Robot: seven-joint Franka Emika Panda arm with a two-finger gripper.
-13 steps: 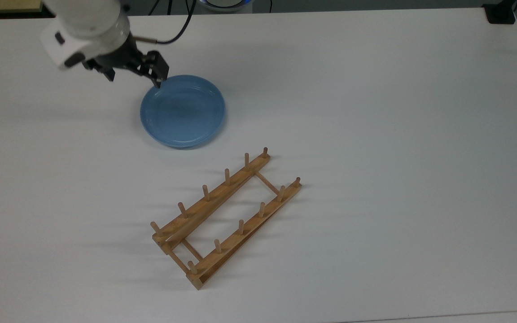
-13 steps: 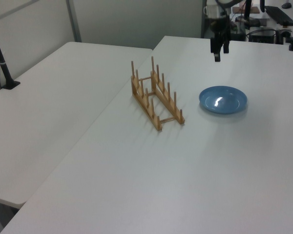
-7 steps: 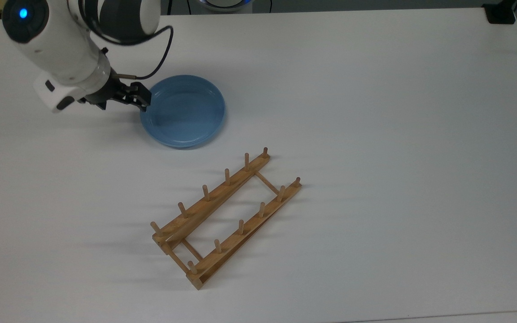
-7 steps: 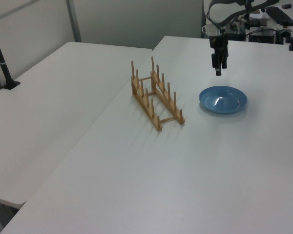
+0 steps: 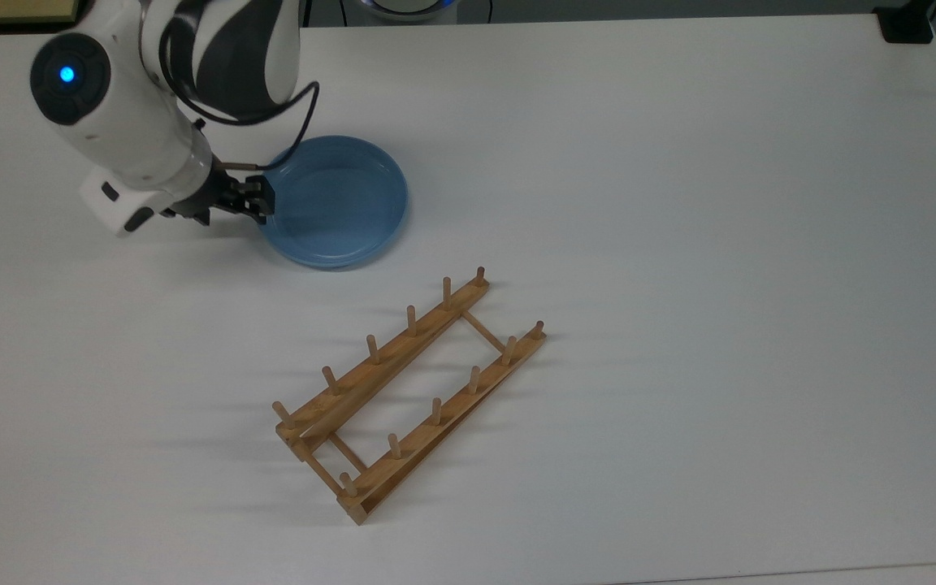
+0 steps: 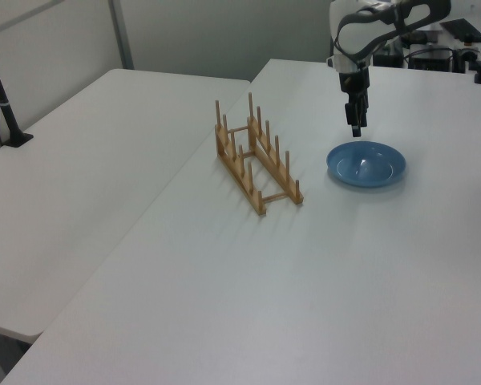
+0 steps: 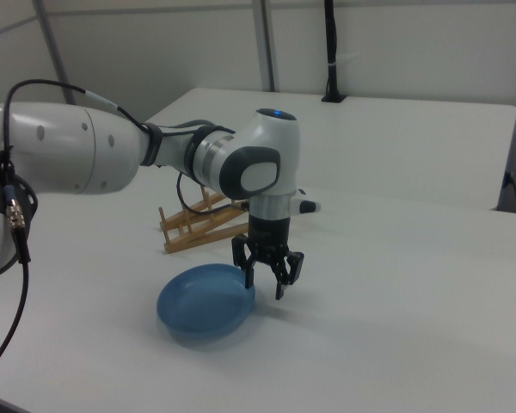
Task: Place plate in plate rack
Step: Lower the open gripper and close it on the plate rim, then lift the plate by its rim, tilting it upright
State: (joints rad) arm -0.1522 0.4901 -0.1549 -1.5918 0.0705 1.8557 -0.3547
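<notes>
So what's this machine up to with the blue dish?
A white robot arm is going after the light-blue plate, which lies flat on the white table. Its end effector hangs open right at the plate's rim, at the top view's left edge of the plate, and has not gripped it yet. The wooden plate rack stands apart from the plate, nearer the middle of the table, with nothing between its pegs. A grasp of the rim looks likely next.

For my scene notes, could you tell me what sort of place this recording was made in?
Probably a robotics lab or office workspace: a robot arm works over plain white tables bearing just a plate and plate rack, with partition walls behind in the right view.
</notes>
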